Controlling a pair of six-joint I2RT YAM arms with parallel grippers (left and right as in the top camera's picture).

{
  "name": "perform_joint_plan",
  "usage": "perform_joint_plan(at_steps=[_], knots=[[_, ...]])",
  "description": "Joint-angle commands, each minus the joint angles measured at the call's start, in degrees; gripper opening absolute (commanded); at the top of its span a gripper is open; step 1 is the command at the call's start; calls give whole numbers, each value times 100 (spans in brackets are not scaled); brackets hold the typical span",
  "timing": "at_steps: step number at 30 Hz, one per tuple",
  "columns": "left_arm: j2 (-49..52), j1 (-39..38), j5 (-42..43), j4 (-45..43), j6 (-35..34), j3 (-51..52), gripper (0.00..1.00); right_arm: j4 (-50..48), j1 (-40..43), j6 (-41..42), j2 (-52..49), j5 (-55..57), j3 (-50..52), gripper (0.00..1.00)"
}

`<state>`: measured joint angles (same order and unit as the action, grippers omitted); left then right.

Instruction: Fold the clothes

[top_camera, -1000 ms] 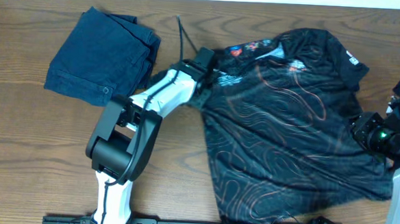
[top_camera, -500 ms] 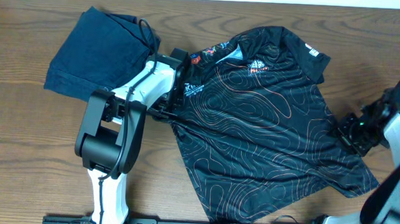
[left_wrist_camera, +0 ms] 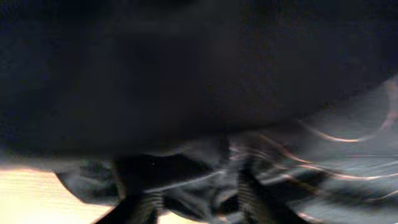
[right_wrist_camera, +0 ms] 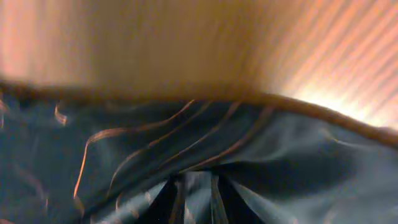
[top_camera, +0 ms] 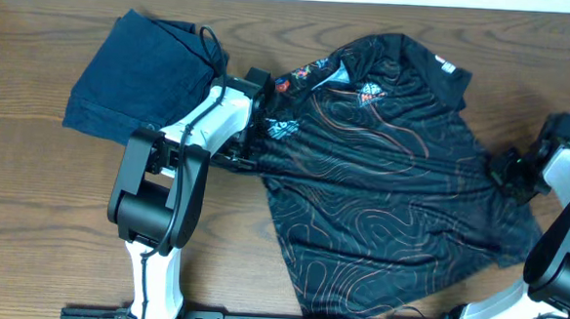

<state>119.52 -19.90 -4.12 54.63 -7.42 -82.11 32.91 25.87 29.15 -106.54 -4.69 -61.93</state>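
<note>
Overhead camera: fixed above, looking straight down on the whole tabletop point(top_camera: 28, 214) from afar. Left wrist camera: very close to the black jersey point(top_camera: 391, 185), with cloth filling most of its frame. Right wrist camera: close and low over the jersey's edge, with bare tabletop across its upper half. All three views share the jersey.

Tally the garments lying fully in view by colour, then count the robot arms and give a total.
Black jersey: 1
Navy garment: 1
Arms: 2, left arm and right arm
Total: 4
</note>
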Motion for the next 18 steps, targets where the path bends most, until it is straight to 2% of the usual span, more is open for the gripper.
perform_joint_plan(at_steps=[1, 5, 9, 11, 14, 18], knots=[[153, -22, 531, -13, -17, -164, 54, -195, 195, 232, -254, 828, -378, 15], [153, -22, 826, -120, -17, -291, 61, -219, 181, 46, -256, 916, -1080, 18], [153, -22, 1115, -90, 20, -599, 63, 101, 188, -490, -254, 586, -1764, 24], [142, -22, 1257, -59, 28, -769, 63, 815, 188, -723, -245, 131, -2190, 29], [107, -22, 1429, -22, 26, -927, 62, 2098, 188, -732, -243, -116, -2575, 30], [0, -22, 1615, 20, 140, -1093, 62, 3021, 181, -732, -245, 90, -2363, 33]])
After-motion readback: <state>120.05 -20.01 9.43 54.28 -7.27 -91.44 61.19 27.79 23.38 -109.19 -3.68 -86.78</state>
